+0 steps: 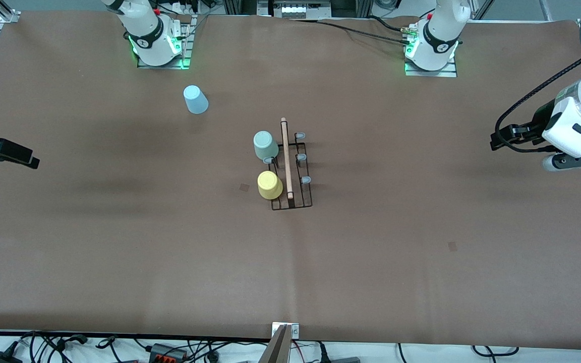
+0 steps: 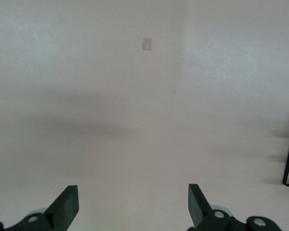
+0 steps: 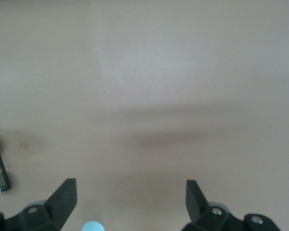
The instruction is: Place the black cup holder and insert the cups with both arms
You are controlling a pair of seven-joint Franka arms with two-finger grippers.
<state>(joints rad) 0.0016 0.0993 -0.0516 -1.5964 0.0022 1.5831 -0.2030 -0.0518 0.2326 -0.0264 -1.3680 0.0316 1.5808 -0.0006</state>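
While both pincers gape empty, black cup holder (image 1: 293,169) shows cut off in wrist views; 2 cups mounted.

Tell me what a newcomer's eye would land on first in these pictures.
The black rack stands mid-table with a green cup and a yellow cup on its pegs, the yellow one nearer the front camera. A blue cup sits alone on the brown table, close to the table's far edge. Both arms are pulled out to the table's ends, the left gripper and the right gripper open and empty.
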